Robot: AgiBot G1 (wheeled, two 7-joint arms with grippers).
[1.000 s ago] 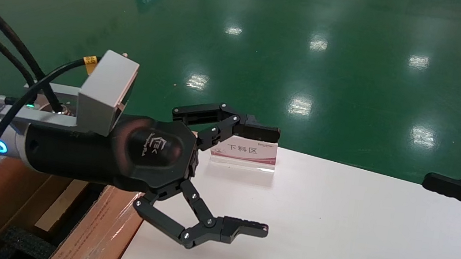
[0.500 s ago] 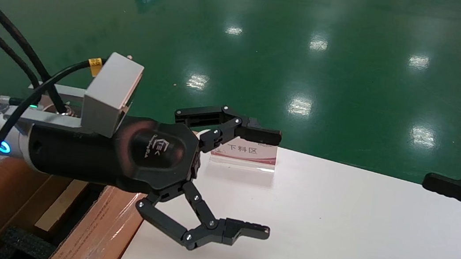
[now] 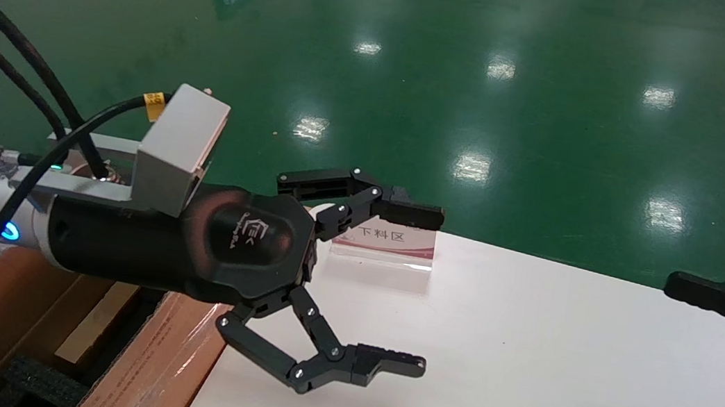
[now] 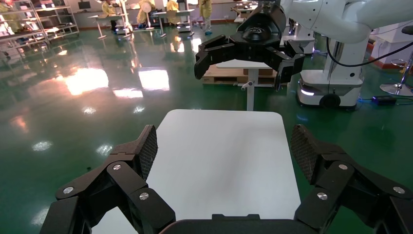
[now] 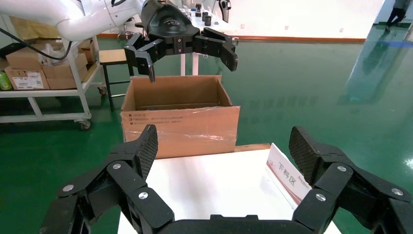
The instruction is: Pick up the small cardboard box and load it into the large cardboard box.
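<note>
The large cardboard box (image 3: 164, 352) stands at the table's left end, open-topped, with black foam (image 3: 41, 382) inside; it also shows in the right wrist view (image 5: 180, 126) with glossy tape on its side. A pale tan strip (image 3: 91, 325) stands inside it beside the foam; it looks like the small cardboard box's narrow edge, mostly hidden by my left arm. My left gripper (image 3: 429, 289) is open and empty above the table's left part, just past the carton's rim. My right gripper (image 3: 648, 360) is open and empty at the table's right end.
A white table (image 3: 523, 365) holds a small acrylic sign (image 3: 385, 241) with red print at its far edge. Green floor surrounds the table. Shelves with boxes (image 5: 29, 73) stand behind the carton.
My left gripper has barely moved, still open. The right gripper has not moved.
</note>
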